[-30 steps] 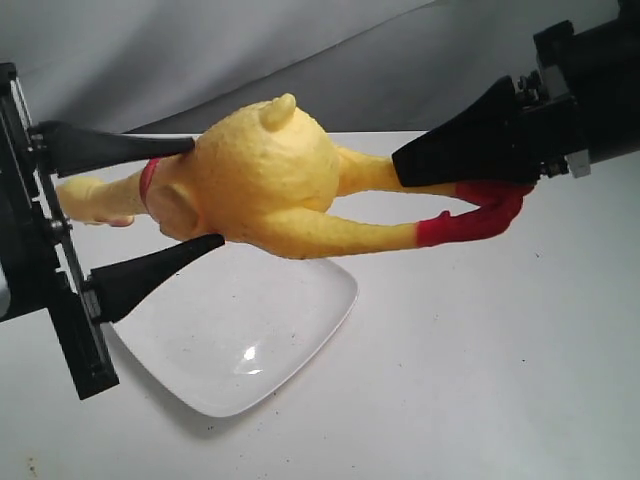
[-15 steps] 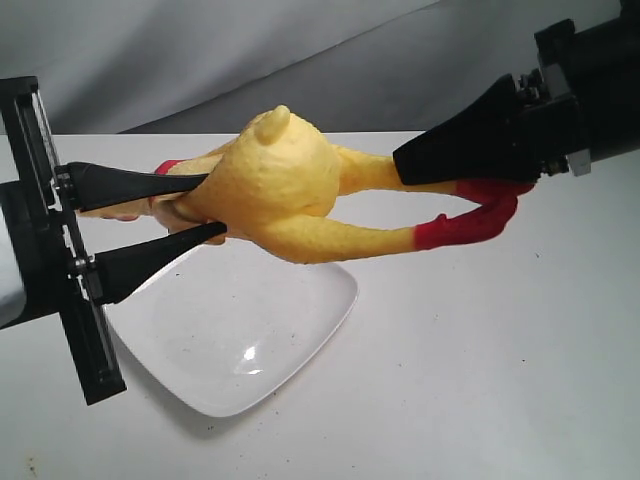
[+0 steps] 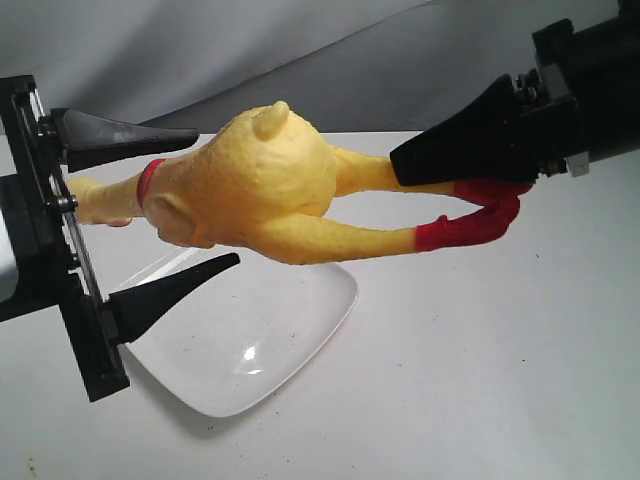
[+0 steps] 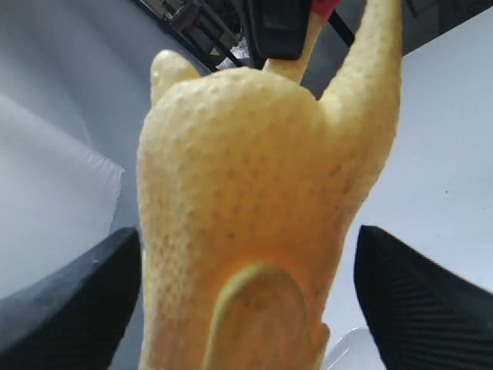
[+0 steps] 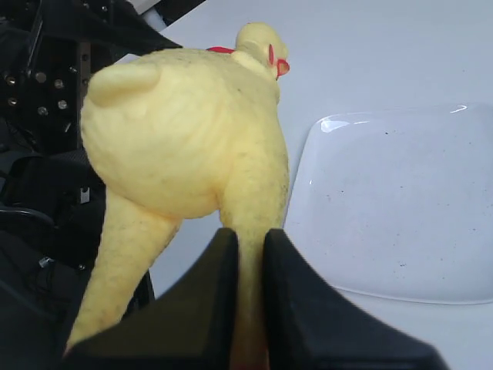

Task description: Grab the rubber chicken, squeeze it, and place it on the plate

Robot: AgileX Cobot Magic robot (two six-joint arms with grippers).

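The yellow rubber chicken (image 3: 260, 185) hangs level in the air above the white plate (image 3: 250, 350). My right gripper (image 3: 410, 170) is shut on one of its legs, just short of the red feet (image 3: 470, 225); in the right wrist view that leg is pinched between the jaws of my right gripper (image 5: 250, 235), below the chicken's body (image 5: 177, 131). My left gripper (image 3: 217, 195) is open, one finger on each side of the body near the red collar (image 3: 150, 182), not pressing it. The left wrist view shows the body (image 4: 246, 216) filling the space inside my left gripper (image 4: 246, 258), with a gap beside one finger.
The plate (image 5: 400, 216) lies on a white table (image 3: 500, 380) under the chicken's body and neck. A grey backdrop (image 3: 250, 50) rises behind the table. Both arms crowd the left and right edges of the exterior view.
My left gripper closed on the chicken's body half a second ago, flattening it, and has now opened wide again. The body has sprung back round. The right gripper kept its hold.
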